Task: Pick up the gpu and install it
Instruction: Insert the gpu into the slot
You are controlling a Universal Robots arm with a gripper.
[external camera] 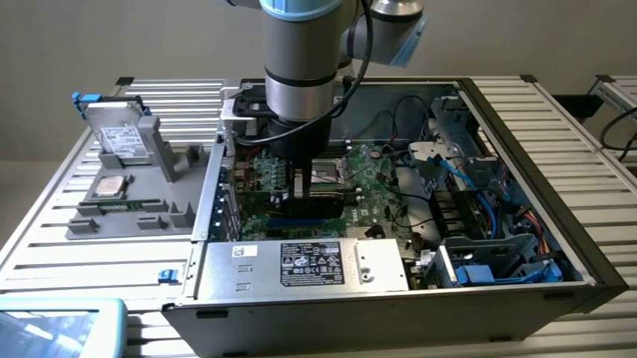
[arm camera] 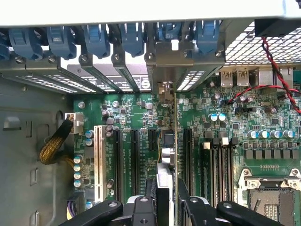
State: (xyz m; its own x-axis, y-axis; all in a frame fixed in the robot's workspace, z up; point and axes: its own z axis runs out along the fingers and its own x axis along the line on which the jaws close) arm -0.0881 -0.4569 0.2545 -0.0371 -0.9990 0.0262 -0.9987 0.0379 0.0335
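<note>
**GPU gripped on edge above the motherboard slots**

My gripper [external camera: 316, 195] [arm camera: 165, 190] is clamped on the gpu [external camera: 335, 203] [arm camera: 175, 136], with one black finger on each side of the thin card. In the wrist view the card shows edge-on. It is a narrow line running between the black expansion slots [arm camera: 134, 160] toward the perforated rear brackets [arm camera: 113, 82], and its near end is hidden behind my fingers. In the exterior view its black face stands upright over the green motherboard [external camera: 377, 173] [arm camera: 225, 136], and my fingers cover the middle of its upper edge. I cannot tell whether its lower edge sits in a slot or hangs just above one.

My arm [external camera: 298, 67] points straight down into the open computer case [external camera: 562, 250], over the half of the case on the exterior view's left. The frame edge cuts off its upper links.

The black label on the silver power supply [external camera: 374, 268] carries white print too small to read. The white label on the hard drive [external camera: 121, 138] is also unreadable. The drive is propped upright in a grey fixture [external camera: 139, 220] outside the case, on the exterior view's left. The print on the board cannot be made out. A row of blue latches [arm camera: 96, 37] lines the rear of the case beside the brackets.
</note>
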